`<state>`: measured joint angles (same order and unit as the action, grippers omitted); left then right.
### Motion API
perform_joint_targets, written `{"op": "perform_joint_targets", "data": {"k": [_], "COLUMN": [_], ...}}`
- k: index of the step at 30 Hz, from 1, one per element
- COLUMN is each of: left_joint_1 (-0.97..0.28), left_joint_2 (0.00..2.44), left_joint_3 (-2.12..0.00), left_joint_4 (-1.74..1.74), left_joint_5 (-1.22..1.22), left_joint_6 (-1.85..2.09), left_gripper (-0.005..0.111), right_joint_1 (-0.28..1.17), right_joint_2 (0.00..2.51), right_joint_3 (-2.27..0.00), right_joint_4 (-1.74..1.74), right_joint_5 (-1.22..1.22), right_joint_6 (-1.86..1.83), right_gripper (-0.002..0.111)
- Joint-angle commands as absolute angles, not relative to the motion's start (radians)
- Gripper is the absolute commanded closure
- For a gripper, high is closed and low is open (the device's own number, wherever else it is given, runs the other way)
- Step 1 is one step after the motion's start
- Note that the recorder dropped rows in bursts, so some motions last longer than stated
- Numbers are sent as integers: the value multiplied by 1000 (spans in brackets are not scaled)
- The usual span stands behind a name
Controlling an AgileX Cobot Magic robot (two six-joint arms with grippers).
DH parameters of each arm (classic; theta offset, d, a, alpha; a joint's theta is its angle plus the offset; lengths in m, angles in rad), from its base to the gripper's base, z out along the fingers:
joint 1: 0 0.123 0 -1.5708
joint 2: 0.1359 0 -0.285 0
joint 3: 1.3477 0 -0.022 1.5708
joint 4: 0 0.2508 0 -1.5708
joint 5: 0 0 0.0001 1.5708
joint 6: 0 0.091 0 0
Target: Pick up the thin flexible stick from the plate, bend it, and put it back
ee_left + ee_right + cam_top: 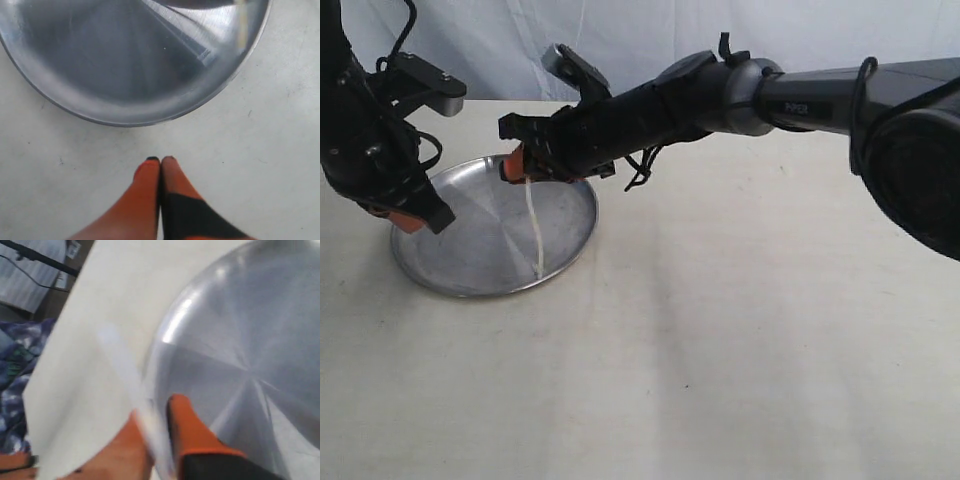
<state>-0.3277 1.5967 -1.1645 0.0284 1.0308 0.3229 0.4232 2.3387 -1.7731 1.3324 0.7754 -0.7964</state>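
Note:
The silver plate (455,265) lies at the table's left. My right gripper (517,165) hovers over its far rim, slightly open around the upper end of the thin flexible stick (534,230). The pale stick hangs down from the fingers, its lower end in the air above the plate. In the right wrist view the stick (131,375) is a blurred pale streak between the orange fingers (187,427), above the plate (235,330). My left gripper (420,218) is shut and empty by the plate's left rim; its tips (160,160) hang over bare table just outside the plate (125,107).
The table has a bare, hard cream top (720,340). A white curtain (620,40) hangs behind it. The right arm (780,100) reaches across from the right, above the table's far half. Off the table edge, a bluish patterned cloth (15,370) shows in the right wrist view.

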Motion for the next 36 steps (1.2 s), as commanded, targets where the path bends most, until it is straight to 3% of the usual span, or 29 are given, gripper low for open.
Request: {"op": "perform_joint_targets", "data": {"k": [1,17,23,36], "left_joint_1": [-329,-329,-329,-329], "left_joint_2": [1587,1581,1581,1581], "left_joint_3": [-1163,-1163,-1163,-1163], "left_joint_4": [-5,-26,-25,0], "left_joint_5": [1020,1016,1018,1007], "left_joint_6": [314,317,317,317], "left_gripper": [106,106,106,106], "right_joint_1": [437,452,462,460], "right_joint_2": [2369,2368,2368,2337], "right_joint_3": [-1783,-1826,-1925,-1941], "right_joint_4": [1308,1273,1153,896], "right_joint_5": [734,694,703,757], "right_joint_6": [-785,-797,-749,-635], "right_gripper": [59,55,41,42]}}
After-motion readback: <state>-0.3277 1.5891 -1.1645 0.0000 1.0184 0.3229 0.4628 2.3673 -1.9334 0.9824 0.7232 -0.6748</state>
